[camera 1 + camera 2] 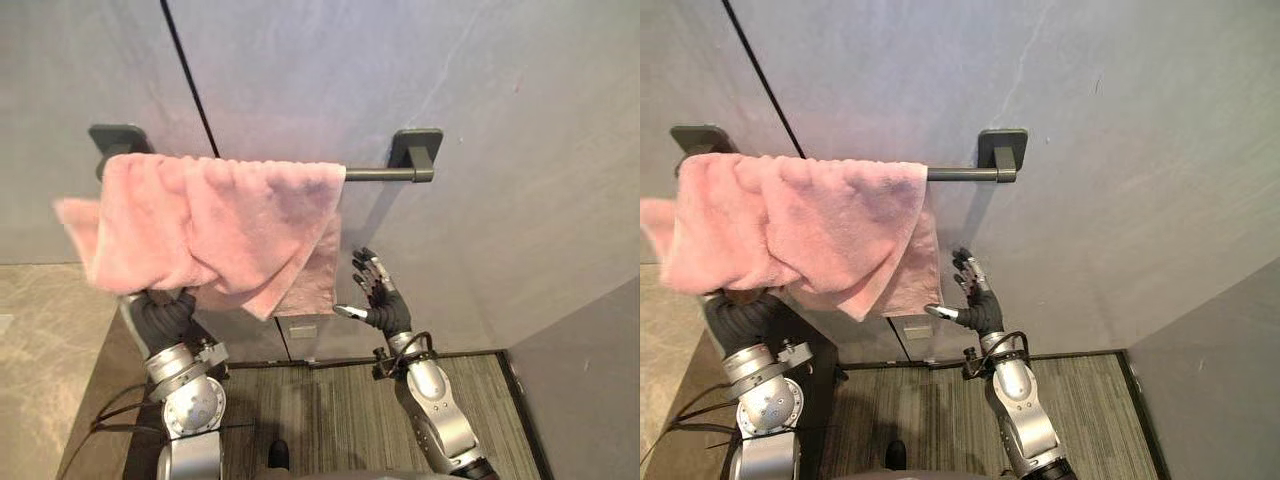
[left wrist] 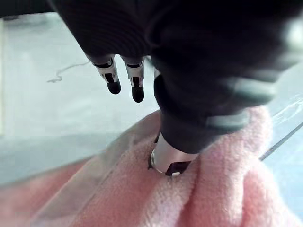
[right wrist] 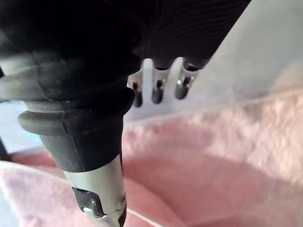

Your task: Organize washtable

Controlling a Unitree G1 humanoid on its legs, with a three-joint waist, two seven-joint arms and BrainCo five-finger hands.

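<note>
**Towel sits spread over most of the bar**

The pink towel [image 1: 210,220] hangs over the dark bar [image 1: 378,174] on the grey wall [image 1: 480,100]. The bar runs from left to right, and the towel's long side runs the same way. The towel covers most of the bar, with folds mainly in its left part. The right end of the bar is bare.

The left hand [image 1: 165,312] is right under the towel's lower left part, so it is the nearer hand. From the wrist, its fingers [image 2: 112,78] look straight and are off the cloth. Its thumb [image 2: 165,161] pokes into the soft pink cloth. It does not seem to pinch anything.

The right hand [image 1: 380,300] is held up just beside the towel's low hanging corner, on its right side. Its fingers [image 3: 157,92] are straight and spread, and they hold nothing. The towel lies to the left of them and a bit higher.

I think the next move is to pull the towel flat along the bar, toward the bare right end. The right hand would have to go left and up to reach the cloth.
</note>
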